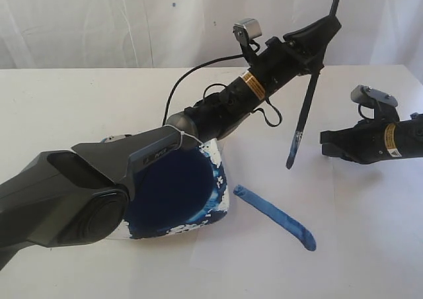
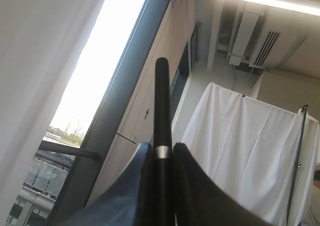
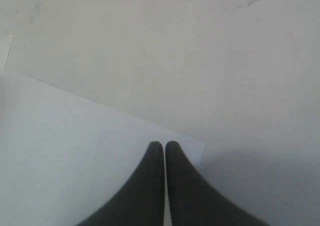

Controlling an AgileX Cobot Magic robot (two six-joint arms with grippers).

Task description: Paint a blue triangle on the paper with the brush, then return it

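Note:
My left gripper [image 1: 322, 34] is raised high over the table's middle and shut on the brush [image 1: 303, 117]. The black handle slants up past the fingers, and the blue-stained tip [image 1: 291, 155] hangs above the table. In the left wrist view the handle [image 2: 162, 106] and a silver band sit clamped between the fingers. A single thick blue stroke [image 1: 274, 216] runs diagonally to the right of the dish; no triangle shape shows. My right gripper [image 1: 325, 144] is low at the right, shut and empty, its tips [image 3: 164, 145] over a corner of the white paper [image 3: 75, 151].
The paint dish [image 1: 223, 180] with its dark navy pool [image 1: 173, 192] lies under the left arm's forearm. A black cable [image 1: 192, 74] loops off that arm. A white curtain [image 1: 99, 21] closes the back of the table.

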